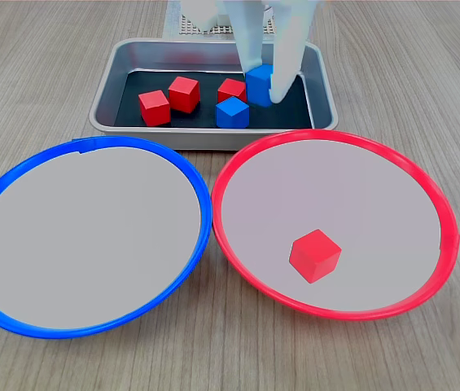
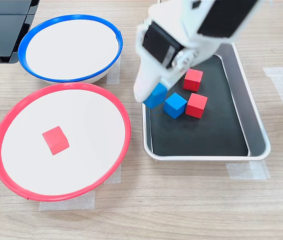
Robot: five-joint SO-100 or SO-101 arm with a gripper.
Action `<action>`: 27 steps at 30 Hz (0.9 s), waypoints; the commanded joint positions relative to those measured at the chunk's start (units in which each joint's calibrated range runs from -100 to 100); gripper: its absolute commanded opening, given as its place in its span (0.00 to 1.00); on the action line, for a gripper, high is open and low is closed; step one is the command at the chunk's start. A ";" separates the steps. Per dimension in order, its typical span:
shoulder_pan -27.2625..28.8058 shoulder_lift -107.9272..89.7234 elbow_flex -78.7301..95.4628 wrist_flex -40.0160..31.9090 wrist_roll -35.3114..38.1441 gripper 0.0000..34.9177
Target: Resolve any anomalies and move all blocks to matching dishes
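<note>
My white pincer point(image 1: 264, 85) grips small glossy blue cube point(image 1: 260, 84) by edges; may slip, dropping beside grey metal tray point(image 2: 257, 131).

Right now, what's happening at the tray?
The arm's end effector is above the grey tray, closed around a blue block. Three red blocks and a second blue block lie loose in the tray. One red block already sits in the red-rimmed dish; the blue-rimmed dish holds nothing yet.

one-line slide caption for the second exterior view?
White gripper closed on a blue block at the metal tray edge; one red block sits in the red-rimmed dish.
</note>
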 commanded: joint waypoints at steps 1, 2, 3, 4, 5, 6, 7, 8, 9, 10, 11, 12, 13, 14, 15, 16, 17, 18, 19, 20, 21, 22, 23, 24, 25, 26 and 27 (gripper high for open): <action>4.54 1.57 -12.53 0.96 -2.25 0.00; 5.86 3.02 -14.53 0.22 -2.49 0.00; 7.08 4.90 -16.63 -0.77 -2.54 0.00; 8.12 6.86 -18.45 -1.60 -2.54 0.00; 9.06 9.16 -20.54 -2.01 -2.44 0.00; 10.19 12.15 -23.18 -2.42 -2.25 0.00; 11.13 14.71 -25.64 -3.00 -2.15 0.00; 11.79 17.01 -27.92 -3.41 -2.00 0.00; 12.54 19.48 -30.28 -3.91 -1.81 0.00; 13.58 23.07 -34.11 -4.49 -1.42 0.00; 14.33 25.80 -36.65 -4.98 -0.93 0.00; 14.89 27.59 -38.38 -5.64 -0.68 0.01; 15.46 29.21 -39.75 -6.30 -0.39 0.01; 16.02 30.74 -40.84 -6.88 0.15 0.02; 16.40 31.51 -41.39 -7.21 0.49 0.11; 16.78 32.28 -41.93 -7.70 0.68 0.18; 17.34 32.87 -42.21 -8.37 0.88 0.31; 17.62 32.79 -41.84 -8.70 1.07 0.38; 17.81 32.36 -41.48 -8.70 1.07 0.37; 17.91 30.74 -39.57 -8.45 1.42 0.33; 17.91 29.04 -37.84 -7.79 1.81 0.32; 17.91 26.31 -35.38 -5.81 2.25 0.30; 17.91 21.53 -31.37 -2.50 2.49 0.26; 17.81 20.34 -30.28 -1.60 2.54 0.25; 17.43 13.77 -23.64 2.61 3.52 0.24; 16.87 9.59 -18.27 3.85 4.40 0.24; 16.40 6.52 -14.08 4.18 5.18 0.29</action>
